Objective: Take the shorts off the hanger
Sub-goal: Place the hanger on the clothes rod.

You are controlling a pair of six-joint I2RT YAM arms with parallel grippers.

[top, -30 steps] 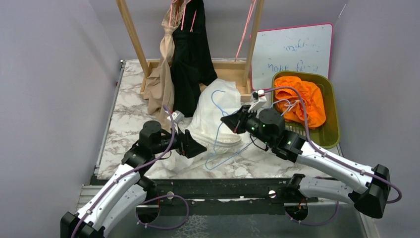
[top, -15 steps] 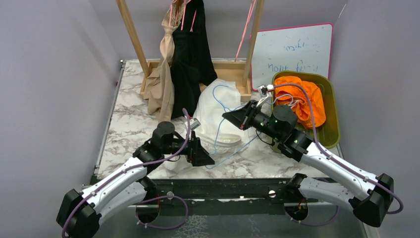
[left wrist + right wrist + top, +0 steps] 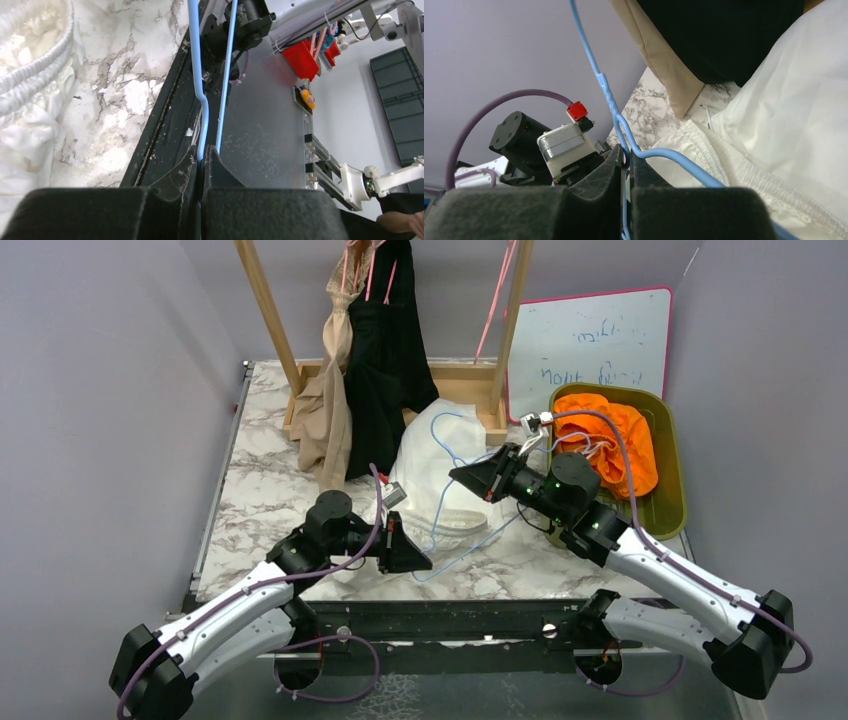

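Observation:
The cream-white shorts [image 3: 437, 455] lie crumpled on the marble table, free of the blue wire hanger [image 3: 470, 547]. My left gripper [image 3: 415, 558] sits at the near table edge, shut on the hanger's lower wire [image 3: 196, 75], its fingertips [image 3: 202, 155] pinching it. My right gripper [image 3: 462, 478] is raised over the shorts and shut on the hanger's twisted neck [image 3: 606, 95], the wire running between its tips [image 3: 626, 156]. The gathered waistband [image 3: 734, 165] lies just beyond them. Black shorts [image 3: 385, 360] and tan shorts [image 3: 328, 405] hang on the wooden rack [image 3: 268, 315].
Orange shorts [image 3: 608, 443] fill a yellow-green bin [image 3: 670, 455] at the right. A whiteboard [image 3: 590, 340] leans against the back wall. The rack's base [image 3: 460, 390] stands behind the white shorts. A black rail [image 3: 165, 135] runs along the near table edge.
My left gripper moved toward the near edge and closed on the hanger wire. My right gripper kept hold of the hanger's neck and barely moved.

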